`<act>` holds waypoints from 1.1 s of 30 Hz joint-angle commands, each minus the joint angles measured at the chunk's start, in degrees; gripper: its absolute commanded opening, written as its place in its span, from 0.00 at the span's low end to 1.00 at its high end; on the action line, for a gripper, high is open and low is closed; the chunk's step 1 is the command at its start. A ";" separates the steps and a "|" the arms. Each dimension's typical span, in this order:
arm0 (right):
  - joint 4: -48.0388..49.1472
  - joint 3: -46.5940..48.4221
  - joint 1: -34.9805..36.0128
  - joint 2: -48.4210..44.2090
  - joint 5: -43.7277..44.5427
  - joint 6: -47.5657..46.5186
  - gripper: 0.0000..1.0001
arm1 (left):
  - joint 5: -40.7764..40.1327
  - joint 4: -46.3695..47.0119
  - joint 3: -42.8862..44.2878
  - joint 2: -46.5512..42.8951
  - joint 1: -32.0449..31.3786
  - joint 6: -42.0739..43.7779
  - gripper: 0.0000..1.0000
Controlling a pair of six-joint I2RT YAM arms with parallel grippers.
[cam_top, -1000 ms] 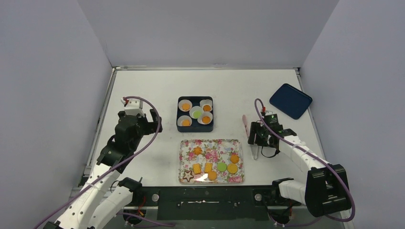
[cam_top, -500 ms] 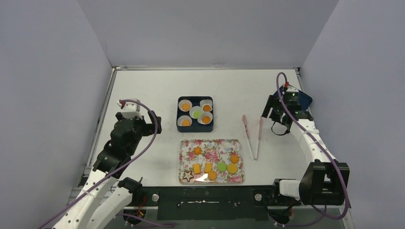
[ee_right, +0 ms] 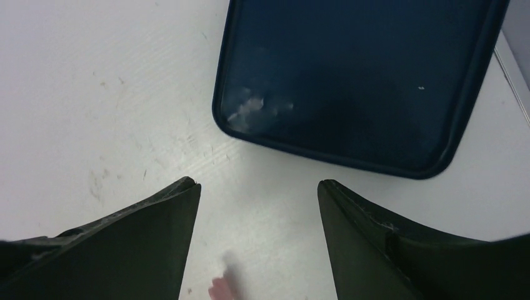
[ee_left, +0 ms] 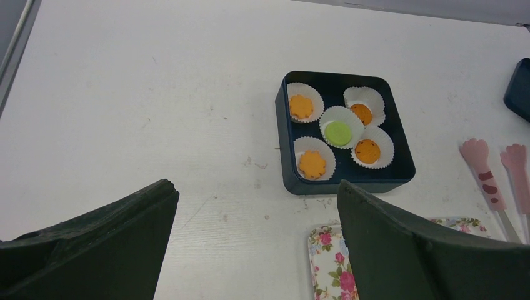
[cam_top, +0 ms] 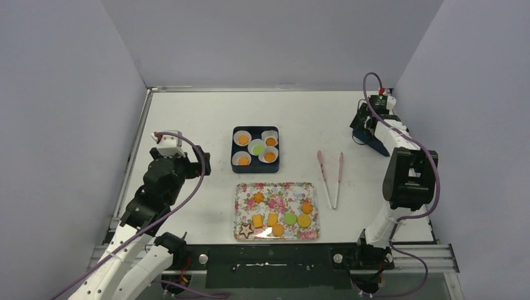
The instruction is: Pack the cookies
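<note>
**Left gripper** (ee_left: pixel 253 187), jaws wide and empty, hangs short of the dark blue square plastic box (ee_left: pixel 284 144) ahead of it, where five cookies (ee_left: pixel 338 132) sit in white paper cups (ee_left: pixel 383 139). More cookies (cam_top: pixel 304 220) lie on the flowered rectangular tray (cam_top: pixel 275 187) to its right. Pink plastic tongs (cam_top: pixel 331 178) lie unheld beyond. **Right gripper** (ee_right: pixel 257 184), jaws wide and empty, hovers just short of the dark blue rounded lid (ee_right: pixel 356 75), likely to fetch it for closing.
</note>
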 commanded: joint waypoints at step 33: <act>-2.83 23.99 3.32 24.09 -3.81 -3.98 0.07 | 0.05 2.23 0.40 2.89 2.23 0.60 0.97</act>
